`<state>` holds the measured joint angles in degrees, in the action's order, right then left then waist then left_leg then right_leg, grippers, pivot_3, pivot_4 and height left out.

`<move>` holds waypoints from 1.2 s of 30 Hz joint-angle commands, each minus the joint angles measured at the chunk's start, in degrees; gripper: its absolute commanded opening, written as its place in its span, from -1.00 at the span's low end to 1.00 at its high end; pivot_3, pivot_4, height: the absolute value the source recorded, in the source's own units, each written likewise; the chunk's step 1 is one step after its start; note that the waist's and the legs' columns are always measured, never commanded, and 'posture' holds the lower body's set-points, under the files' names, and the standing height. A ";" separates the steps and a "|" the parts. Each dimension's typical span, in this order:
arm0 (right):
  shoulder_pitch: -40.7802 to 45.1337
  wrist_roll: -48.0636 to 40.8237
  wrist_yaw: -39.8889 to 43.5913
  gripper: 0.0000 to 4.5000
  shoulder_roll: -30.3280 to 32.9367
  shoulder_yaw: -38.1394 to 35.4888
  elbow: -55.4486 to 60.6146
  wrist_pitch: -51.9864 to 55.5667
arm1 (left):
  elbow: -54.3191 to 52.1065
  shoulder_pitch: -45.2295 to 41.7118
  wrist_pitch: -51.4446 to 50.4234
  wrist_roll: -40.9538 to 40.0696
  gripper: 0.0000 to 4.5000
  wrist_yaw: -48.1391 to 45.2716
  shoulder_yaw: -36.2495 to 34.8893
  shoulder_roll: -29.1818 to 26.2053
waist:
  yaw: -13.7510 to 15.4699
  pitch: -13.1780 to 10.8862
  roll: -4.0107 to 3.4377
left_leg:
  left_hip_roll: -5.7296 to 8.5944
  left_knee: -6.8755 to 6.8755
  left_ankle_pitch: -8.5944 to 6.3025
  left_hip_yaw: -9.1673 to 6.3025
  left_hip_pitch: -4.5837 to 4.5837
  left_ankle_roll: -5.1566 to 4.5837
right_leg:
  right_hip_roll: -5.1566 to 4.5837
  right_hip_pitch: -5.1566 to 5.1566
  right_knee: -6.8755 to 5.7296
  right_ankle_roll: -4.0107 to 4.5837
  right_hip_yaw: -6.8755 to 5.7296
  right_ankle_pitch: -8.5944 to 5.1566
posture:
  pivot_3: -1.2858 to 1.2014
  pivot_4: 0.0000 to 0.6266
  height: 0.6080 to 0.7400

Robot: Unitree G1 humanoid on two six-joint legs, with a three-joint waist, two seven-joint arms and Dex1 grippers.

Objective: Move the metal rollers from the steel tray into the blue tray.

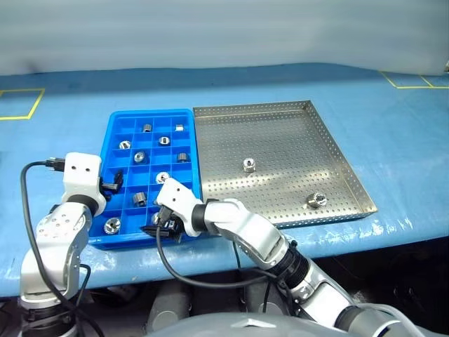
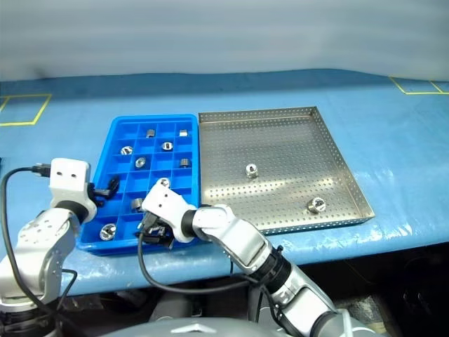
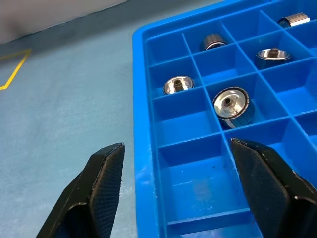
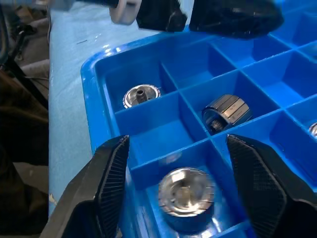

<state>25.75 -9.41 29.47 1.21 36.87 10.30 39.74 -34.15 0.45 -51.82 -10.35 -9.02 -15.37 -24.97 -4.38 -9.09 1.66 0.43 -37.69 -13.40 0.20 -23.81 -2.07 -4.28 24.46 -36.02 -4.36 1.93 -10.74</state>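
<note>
The blue tray (image 1: 140, 114) lies left of the steel tray (image 1: 280, 140), and the two touch along one side. Two metal rollers (image 1: 248, 165) (image 1: 317, 199) rest on the steel tray's perforated floor. Several rollers (image 1: 164, 140) sit singly in the blue tray's compartments. My right gripper (image 4: 178, 146) is open over the blue tray's near edge. A roller (image 4: 185, 196) lies loose in the compartment beneath it. Open too, my left gripper (image 3: 177, 153) straddles the blue tray's left rim, with an empty compartment between its fingers.
Both trays lie on a blue table cover (image 1: 393, 140) with yellow tape marks at the far left (image 1: 21, 105) and far right (image 1: 414, 81). The table's front edge runs just below the trays. A black cable (image 1: 28, 182) loops beside my left arm.
</note>
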 commanded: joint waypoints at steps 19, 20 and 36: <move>1.49 13.65 -18.78 0.47 4.22 -21.86 -12.33 -7.40 | -3.09 -3.76 6.19 -3.71 0.64 -6.31 9.17 2.19 | -0.58 -0.01 -0.02 | -0.05 0.09 0.11 0.07 -0.07 -0.04 | 0.15 -0.19 -0.01 0.07 0.07 -0.03 | -0.07 -0.52 1.00; 1.63 14.24 -19.50 0.47 4.21 -21.94 -13.37 -8.08 | -3.27 -3.59 6.16 -3.79 0.64 -6.29 9.08 2.17 | -0.58 -0.01 -0.02 | -0.05 0.08 0.12 0.07 -0.07 -0.05 | 0.15 -0.19 -0.01 0.07 0.07 -0.03 | -0.06 -0.52 1.00; 2.34 18.13 -24.46 0.47 3.86 -24.37 -18.67 -5.06 | -3.84 -1.93 6.13 -3.44 0.64 -5.28 8.99 2.02 | -0.45 -0.03 -0.05 | -0.07 0.05 0.14 0.06 -0.05 -0.04 | 0.21 -0.25 0.00 0.05 0.08 -0.02 | -0.05 -0.52 1.00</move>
<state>27.71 7.97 5.72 5.07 12.96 -9.08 34.31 -35.02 -0.96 -46.75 -14.08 -14.49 -6.21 -22.64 -4.83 -9.12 1.61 0.36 -37.64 -13.25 0.27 -23.86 -2.11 -4.07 24.21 -36.02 -4.30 2.01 -10.76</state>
